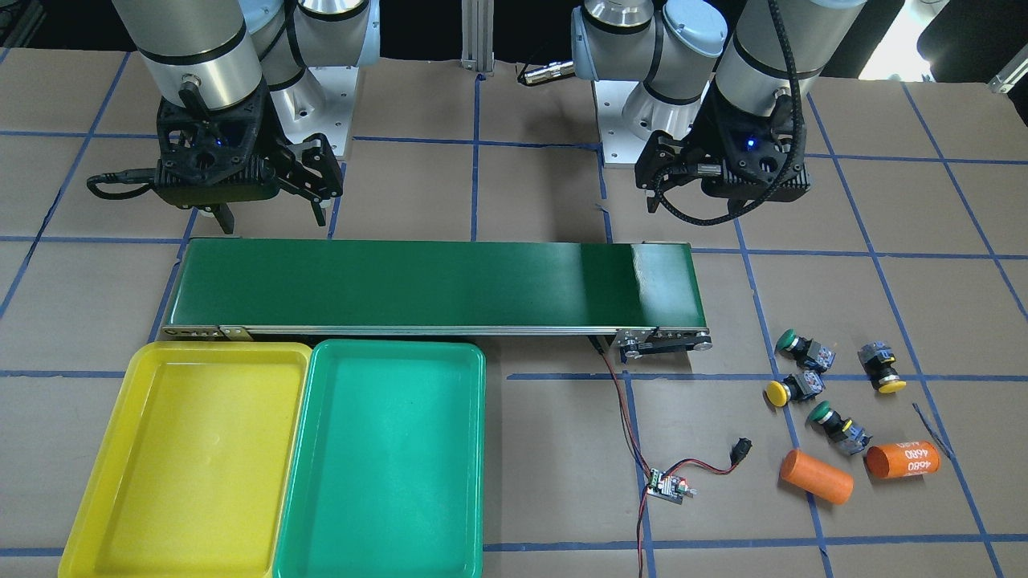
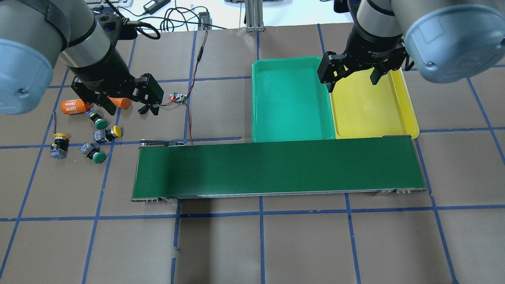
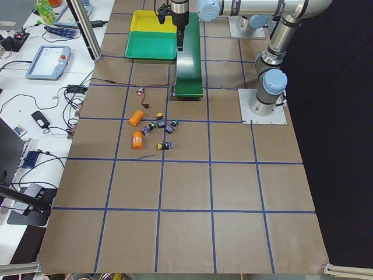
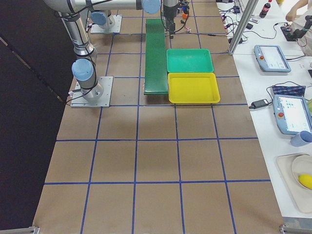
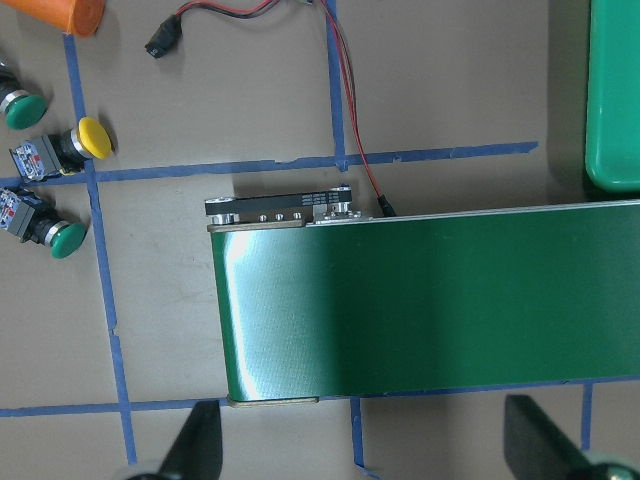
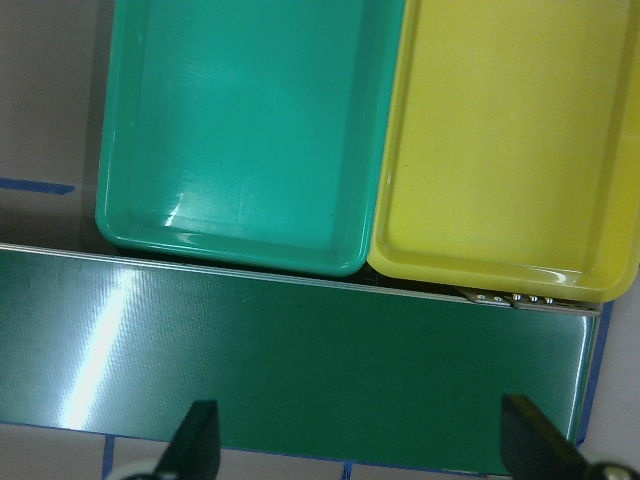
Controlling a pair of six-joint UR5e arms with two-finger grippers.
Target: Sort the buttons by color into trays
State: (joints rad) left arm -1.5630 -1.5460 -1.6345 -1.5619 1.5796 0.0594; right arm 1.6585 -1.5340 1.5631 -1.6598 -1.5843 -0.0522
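My left jaws and right jaws hang wide and empty. Four buttons (image 2: 108, 133) lie on the surface (image 2: 276, 244) near my left; the yellow tray (image 2: 410, 118) and green tray (image 2: 292, 59) hold nothing. Sorting hasn't started, so next I'd descend onto one button.

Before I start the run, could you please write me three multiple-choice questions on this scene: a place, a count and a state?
1. Where are the buttons? A in the green tray; B on the table near the belt's end; C in the yellow tray.
2. How many have yellow caps? A one; B two; C four.
3. The left pincer is: A open; B shut on a button; C shut on a cable.
Answers: 1 B, all four lie there; 2 B, two yellow, two green; 3 A, its fingers stand wide apart.
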